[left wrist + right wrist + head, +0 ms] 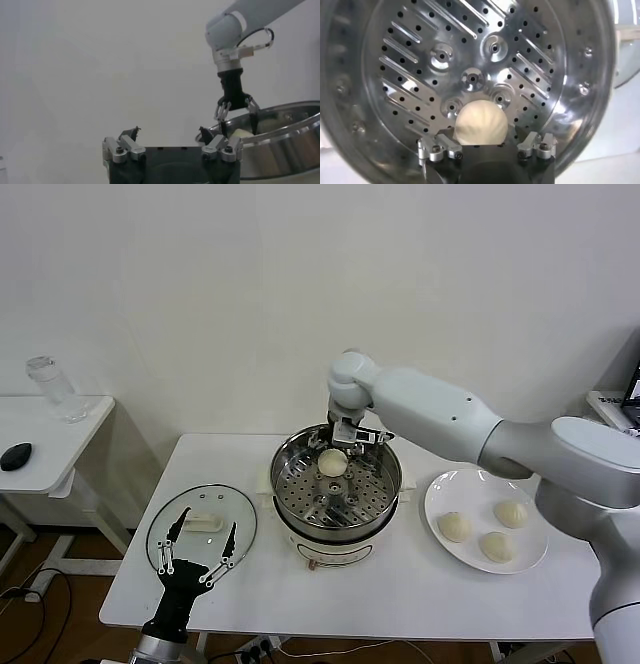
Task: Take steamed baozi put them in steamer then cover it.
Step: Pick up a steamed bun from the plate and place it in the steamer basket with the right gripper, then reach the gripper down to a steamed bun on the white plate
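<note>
My right gripper [343,446] stands released over the bun [332,463] at the steamer's [290,494] back rim, my left gripper [198,556] open above the cover [238,509]; soft, light dough, best cupped gently around its sides.

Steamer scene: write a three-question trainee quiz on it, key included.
1. True or false: the glass lid already covers the steamer.
2. How many baozi remain on the white plate?
3. The bun in the steamer sits below which claw: A left, B right?

Key: 1 false, it lies on the table; 2 three; 3 B, jaws open.
</note>
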